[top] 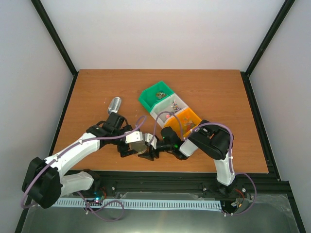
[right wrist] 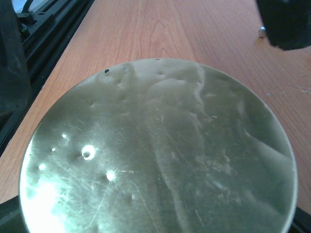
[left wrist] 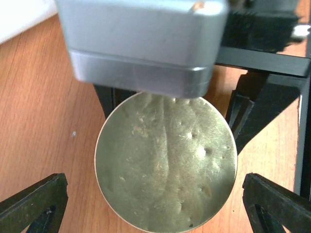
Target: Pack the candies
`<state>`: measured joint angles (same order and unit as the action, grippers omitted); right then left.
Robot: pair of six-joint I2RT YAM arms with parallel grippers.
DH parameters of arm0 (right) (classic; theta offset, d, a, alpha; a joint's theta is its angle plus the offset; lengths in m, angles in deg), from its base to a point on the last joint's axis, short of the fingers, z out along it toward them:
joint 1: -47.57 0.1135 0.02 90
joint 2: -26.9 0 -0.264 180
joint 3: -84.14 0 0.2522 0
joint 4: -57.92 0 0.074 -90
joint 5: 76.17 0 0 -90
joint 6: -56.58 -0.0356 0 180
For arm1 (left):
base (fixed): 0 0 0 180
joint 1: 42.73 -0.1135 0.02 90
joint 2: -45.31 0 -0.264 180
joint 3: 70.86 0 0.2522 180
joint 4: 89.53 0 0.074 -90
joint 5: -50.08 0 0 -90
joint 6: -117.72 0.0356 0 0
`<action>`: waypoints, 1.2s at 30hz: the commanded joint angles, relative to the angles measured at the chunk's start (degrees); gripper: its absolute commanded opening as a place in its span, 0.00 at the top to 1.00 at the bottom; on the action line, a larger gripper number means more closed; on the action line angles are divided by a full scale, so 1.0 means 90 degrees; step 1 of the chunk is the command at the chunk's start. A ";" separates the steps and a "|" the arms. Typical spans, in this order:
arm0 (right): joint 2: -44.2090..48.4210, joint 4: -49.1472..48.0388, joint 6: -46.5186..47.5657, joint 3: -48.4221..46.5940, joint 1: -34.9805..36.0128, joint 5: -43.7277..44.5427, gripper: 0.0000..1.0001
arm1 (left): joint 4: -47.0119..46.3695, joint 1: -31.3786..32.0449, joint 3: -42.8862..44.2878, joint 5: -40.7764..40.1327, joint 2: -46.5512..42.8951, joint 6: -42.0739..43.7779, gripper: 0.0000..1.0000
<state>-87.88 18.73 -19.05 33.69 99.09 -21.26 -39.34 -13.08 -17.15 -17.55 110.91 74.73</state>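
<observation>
On my overhead feed the wooden table [top: 97,87] fills the cell, and both arms bend inward to meet near its front edge. The left arm [top: 73,148] comes in from the left and the right arm [top: 214,143] folds back from the right.

Behind them three bins sit in a diagonal row, touching one another. The green bin [top: 147,100] is farthest back, the white bin [top: 157,112] is in the middle, and the orange bin [top: 195,114] is nearest the right arm. A metal scoop [top: 115,104] lies apart on the table to the left of the bins.

Between the two wrists stands the jar [top: 141,148], and its gold lid [left wrist: 165,165] fills most of the right wrist feed and the middle of the left one. From the left wrist I see a grey housing [left wrist: 146,43] over the lid's far edge.

The left gripper [left wrist: 154,182] has its jaws wide apart, each finger [left wrist: 31,204] clear of the lid's rim. The right gripper [left wrist: 175,109] is closed on the jar, its black fingers [left wrist: 243,114] lying against it on both sides.

The candies [top: 170,115] show only as small specks inside the bins. With the lid on, I cannot tell whether any are in the jar.
</observation>
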 commanded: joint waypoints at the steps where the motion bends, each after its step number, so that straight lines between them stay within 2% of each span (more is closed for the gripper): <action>1: -0.0148 0.0029 -0.0252 0.0072 0.0056 0.0495 0.45 | -0.0461 0.0139 -0.0068 -0.0340 0.0101 -0.1074 0.00; 4: -0.0167 0.0014 -0.0291 0.0047 0.0056 0.0646 0.45 | -0.0662 0.0200 -0.0067 -0.0407 0.0202 -0.1511 0.00; 16: -0.0232 0.0148 -0.0419 -0.0064 0.0075 0.0981 0.45 | -0.1071 0.0376 -0.0200 -0.0534 0.0610 -0.1716 0.01; 21: -0.0230 0.0168 -0.0444 -0.0062 0.0085 0.0988 0.45 | -0.1213 0.0378 -0.0219 -0.0502 0.0665 -0.1756 0.08; 26: -0.0178 0.0185 -0.0315 -0.0008 0.0080 0.0693 0.45 | -0.1011 0.0378 -0.0234 -0.0543 0.0630 -0.1367 0.16; 32: -0.0083 0.0299 0.0175 0.0112 0.0079 0.0212 0.45 | -0.0497 0.0299 -0.0269 -0.0256 0.0663 -0.0665 0.16; 36: 0.0043 0.0431 0.0516 0.0206 0.0083 -0.0187 0.46 | -0.0255 0.0217 -0.0185 0.0082 0.0756 0.0261 0.16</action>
<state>-88.05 18.23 -20.04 33.50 99.20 -17.26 -46.44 -10.81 -19.23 -20.68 116.66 66.75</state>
